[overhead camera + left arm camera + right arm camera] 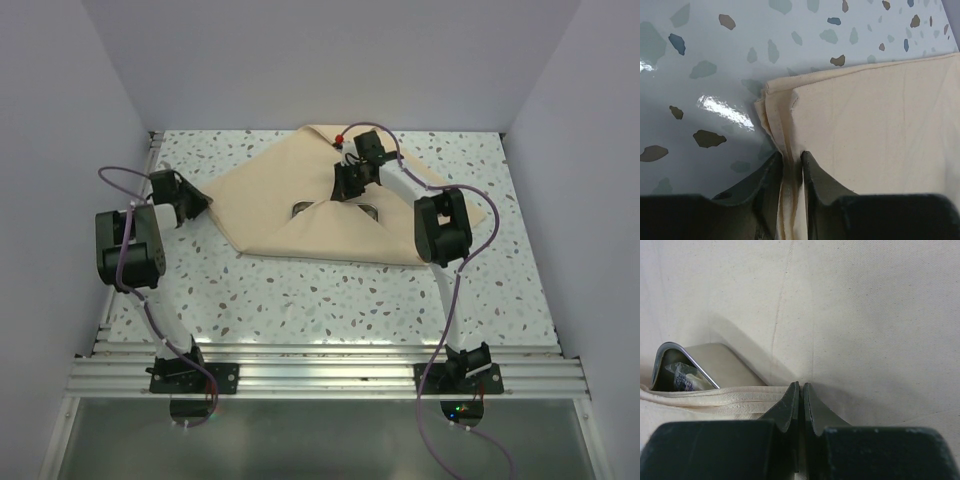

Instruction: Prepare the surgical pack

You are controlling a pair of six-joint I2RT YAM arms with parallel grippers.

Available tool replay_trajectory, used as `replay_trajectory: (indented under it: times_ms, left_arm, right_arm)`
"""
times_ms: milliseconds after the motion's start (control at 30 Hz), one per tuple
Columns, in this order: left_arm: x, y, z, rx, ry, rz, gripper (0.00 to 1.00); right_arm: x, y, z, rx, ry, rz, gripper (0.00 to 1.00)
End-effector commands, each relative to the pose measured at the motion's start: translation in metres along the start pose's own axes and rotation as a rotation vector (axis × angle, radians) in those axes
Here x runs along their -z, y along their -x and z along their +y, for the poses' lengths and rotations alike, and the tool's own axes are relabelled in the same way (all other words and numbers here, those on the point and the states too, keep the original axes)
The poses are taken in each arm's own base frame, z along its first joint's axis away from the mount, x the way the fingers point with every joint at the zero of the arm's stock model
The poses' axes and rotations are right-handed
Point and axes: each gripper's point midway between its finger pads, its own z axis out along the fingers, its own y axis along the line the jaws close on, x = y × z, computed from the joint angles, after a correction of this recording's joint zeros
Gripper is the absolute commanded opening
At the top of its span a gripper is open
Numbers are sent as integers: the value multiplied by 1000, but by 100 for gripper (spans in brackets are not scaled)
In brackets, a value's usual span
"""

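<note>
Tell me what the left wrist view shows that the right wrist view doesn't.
Left wrist only: the speckled table, and the left gripper pinching a folded corner of the cloth. Right wrist only: the rim of a steel tray with a packet inside, peeking from under a fold, and the right gripper with jaws shut. Both: the same tan cloth, close up.

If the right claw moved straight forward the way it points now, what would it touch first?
Probably the tan cloth, which fills the view just ahead of the right claw. The steel tray corner lies left of that line.
</note>
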Motion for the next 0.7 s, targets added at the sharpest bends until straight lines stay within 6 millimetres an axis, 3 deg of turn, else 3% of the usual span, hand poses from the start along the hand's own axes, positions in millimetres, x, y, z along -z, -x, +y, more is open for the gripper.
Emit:
replay_trajectory:
  times_ms: [0,100,200,300,400,500,567,667]
  left_arm:
    - [-13,-1,16,-4,57,1,27]
    - [-13,6,18,-13,80,-32,26]
    - [-11,16,21,-35,109,-68,32]
    - [-16,15,19,-38,95,-55,32]
    - [-22,12,19,-39,89,-41,27]
    - [-24,13,20,-46,98,-51,15]
    - [-21,18,16,-55,93,-65,2]
    - [-16,24,9,-92,102,-92,0]
  right_arm:
    - [-14,-54,-6,-46,-14,170,0]
    - [-14,-55,-5,-48,-7,172,0]
    - [-15,-56,-5,-49,-6,173,0]
    - [-15,-56,-5,-49,-6,173,0]
    - [-16,-57,-5,-51,-3,176,0]
    - [-15,-57,-5,-53,-2,177,0]
    - [-16,-57,-5,-52,0,178,0]
    - [-16,-57,-5,-53,0,178,0]
